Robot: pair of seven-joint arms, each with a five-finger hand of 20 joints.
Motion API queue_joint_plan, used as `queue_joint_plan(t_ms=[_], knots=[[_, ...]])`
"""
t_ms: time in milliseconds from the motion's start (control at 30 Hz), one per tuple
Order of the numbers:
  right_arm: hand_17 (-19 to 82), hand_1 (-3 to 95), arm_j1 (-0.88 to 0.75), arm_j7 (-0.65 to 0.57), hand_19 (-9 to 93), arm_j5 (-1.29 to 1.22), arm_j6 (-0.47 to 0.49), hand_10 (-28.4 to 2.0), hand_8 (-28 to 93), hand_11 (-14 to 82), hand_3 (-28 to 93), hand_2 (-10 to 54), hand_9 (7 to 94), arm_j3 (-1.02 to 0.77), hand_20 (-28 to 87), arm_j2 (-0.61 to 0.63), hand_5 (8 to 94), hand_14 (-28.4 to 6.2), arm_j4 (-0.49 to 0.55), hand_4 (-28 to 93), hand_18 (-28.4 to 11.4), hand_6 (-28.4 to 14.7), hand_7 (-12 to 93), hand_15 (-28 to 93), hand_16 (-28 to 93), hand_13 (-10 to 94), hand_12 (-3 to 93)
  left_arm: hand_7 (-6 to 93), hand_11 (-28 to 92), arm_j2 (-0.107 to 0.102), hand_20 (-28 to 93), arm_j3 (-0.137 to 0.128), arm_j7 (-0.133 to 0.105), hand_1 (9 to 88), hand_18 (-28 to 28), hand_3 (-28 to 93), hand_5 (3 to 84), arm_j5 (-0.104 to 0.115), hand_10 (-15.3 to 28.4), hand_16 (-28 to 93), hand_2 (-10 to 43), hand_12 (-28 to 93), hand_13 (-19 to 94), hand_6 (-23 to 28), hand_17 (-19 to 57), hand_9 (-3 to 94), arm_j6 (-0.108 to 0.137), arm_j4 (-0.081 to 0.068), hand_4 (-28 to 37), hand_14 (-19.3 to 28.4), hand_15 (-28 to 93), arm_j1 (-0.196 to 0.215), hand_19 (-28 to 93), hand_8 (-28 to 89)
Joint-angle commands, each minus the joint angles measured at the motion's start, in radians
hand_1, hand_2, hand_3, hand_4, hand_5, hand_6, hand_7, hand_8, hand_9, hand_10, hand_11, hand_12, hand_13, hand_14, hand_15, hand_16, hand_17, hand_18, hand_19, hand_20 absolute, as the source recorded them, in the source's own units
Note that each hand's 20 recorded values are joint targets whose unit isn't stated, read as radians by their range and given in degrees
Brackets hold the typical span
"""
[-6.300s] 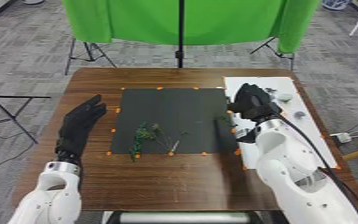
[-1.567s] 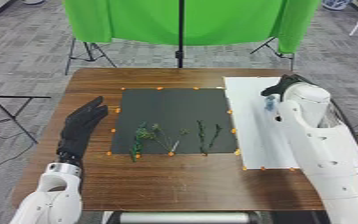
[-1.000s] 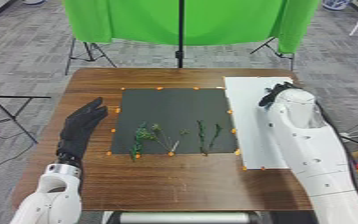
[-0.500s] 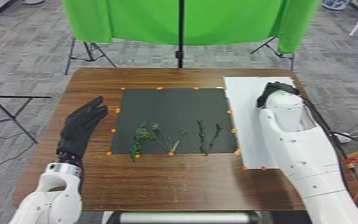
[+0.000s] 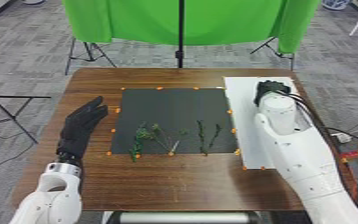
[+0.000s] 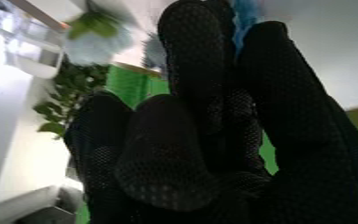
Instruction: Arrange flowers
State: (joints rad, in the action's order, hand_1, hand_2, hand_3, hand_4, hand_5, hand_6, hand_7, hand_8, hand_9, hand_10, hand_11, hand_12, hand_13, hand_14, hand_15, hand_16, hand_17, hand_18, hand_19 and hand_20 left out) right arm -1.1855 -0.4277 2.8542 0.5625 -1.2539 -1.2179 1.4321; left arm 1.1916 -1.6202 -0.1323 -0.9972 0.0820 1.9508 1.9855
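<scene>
Two slim sprigs (image 5: 208, 137) lie side by side on the dark mat (image 5: 175, 107), with a leafy stem (image 5: 136, 142) and a looser spray (image 5: 155, 131) towards its left edge, all of them flat and likely very light. The right hand (image 5: 270, 89) is over the far part of the white sheet (image 5: 244, 105). In the right wrist view its fingers are drawn in narrow, and a blue flower (image 6: 245, 17) shows in the slit between them; I judge it pinched there, though where the fingers meet the stem is hidden. A pale flower (image 6: 97, 42) and a grey bloom (image 6: 154, 50) are near that hand, apart from the blue one. The left hand (image 5: 85, 120) is held over the table (image 5: 180, 190) left of the mat, fingers straight, holding nothing.

The blue flower should weigh next to nothing—the trouble is feel rather than load. Its petals look soft and would crush or shed under a hard squeeze, while a stem is probably stiffer but thin and apt to roll or slip against smooth glove fabric. Best to take it low, just under the head, pressing lightly with the thumb against the fingers. The looser spray would want the same care: its side shoots could snag its neighbours—grasp the bare end.
</scene>
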Motion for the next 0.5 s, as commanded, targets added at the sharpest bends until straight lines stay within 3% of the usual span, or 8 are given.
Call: queue_joint_plan(t_ms=[33,167,267,300,400,433,500], knots=[[70,55.0,0.006,-0.007,93,-0.102,-0.034,-10.5,12,45.3,49,-2.6,91.9,0.045,62,0.123,84.9,-1.3,0.183,-7,-11.6,0.0,15,68,29,94,28.2,9.6,15,0.002,17,-0.006,0.010,27.4,12.7,63,44.3,0.001,13.6,5,-7.4,12,32,4.4,1.8,43.0,-0.010,0.001,-14.8,17.0,8,0.024,4,-5],[70,55.1,0.024,0.005,93,-0.218,-0.051,-10.4,12,45.4,49,-2.6,91.8,0.096,62,0.169,85.0,-1.2,0.292,-7,-11.8,0.0,15,68,29,94,28.2,9.8,15,-0.010,17,-0.020,-0.006,27.2,12.7,63,44.4,0.011,13.6,5,-7.5,12,32,4.3,1.8,43.0,0.016,0.001,-14.7,17.0,8,0.037,4,-5],[69,55.2,0.051,0.037,93,-0.318,-0.074,-10.4,12,45.4,49,-2.6,91.8,0.157,62,0.163,84.9,-1.3,0.360,-7,-11.8,0.1,15,68,29,94,28.2,10.0,15,-0.017,17,-0.040,-0.035,27.3,12.7,63,44.4,0.025,13.6,5,-7.6,12,32,4.4,1.9,43.0,0.070,0.004,-14.9,17.0,8,0.051,4,-5],[69,55.3,0.043,0.060,93,-0.331,-0.067,-10.4,12,45.5,49,-2.5,91.8,0.169,62,0.152,84.8,-1.2,0.383,-7,-11.7,0.1,15,68,29,94,28.2,10.0,15,-0.019,17,-0.047,-0.034,27.1,12.6,63,44.4,0.030,13.6,5,-7.5,12,32,4.3,2.0,43.0,0.088,0.007,-15.0,16.9,8,0.061,4,-5],[69,55.4,0.082,0.105,93,-0.387,-0.110,-10.3,12,45.6,49,-2.5,91.7,0.261,62,0.111,84.7,-1.2,0.404,-7,-12.0,0.3,15,68,29,94,28.3,10.0,15,-0.021,17,-0.056,-0.081,26.3,11.8,63,44.4,0.058,13.7,5,-5.4,12,31,4.3,2.9,43.0,0.159,0.003,-16.2,16.4,8,0.063,3,-5],[69,55.4,0.093,0.134,93,-0.381,-0.108,-10.3,12,45.6,49,-2.4,91.7,0.287,63,0.081,84.8,-1.2,0.394,-7,-12.0,0.4,15,68,29,94,28.3,10.1,15,-0.017,17,-0.063,-0.092,26.1,11.2,63,44.5,0.067,13.7,4,-4.4,12,31,4.3,3.5,43.0,0.180,0.008,-17.2,16.2,8,0.077,3,-5],[69,55.3,0.093,0.167,93,-0.382,-0.127,-10.2,12,45.8,49,-2.5,91.6,0.324,63,0.030,85.0,-1.2,0.391,-7,-11.9,0.7,15,68,29,94,28.3,10.1,14,-0.018,17,-0.063,-0.119,24.9,10.4,63,44.6,0.083,13.6,4,-1.7,12,30,4.3,4.4,42.9,0.214,0.004,-18.9,15.8,7,0.079,2,-5]])
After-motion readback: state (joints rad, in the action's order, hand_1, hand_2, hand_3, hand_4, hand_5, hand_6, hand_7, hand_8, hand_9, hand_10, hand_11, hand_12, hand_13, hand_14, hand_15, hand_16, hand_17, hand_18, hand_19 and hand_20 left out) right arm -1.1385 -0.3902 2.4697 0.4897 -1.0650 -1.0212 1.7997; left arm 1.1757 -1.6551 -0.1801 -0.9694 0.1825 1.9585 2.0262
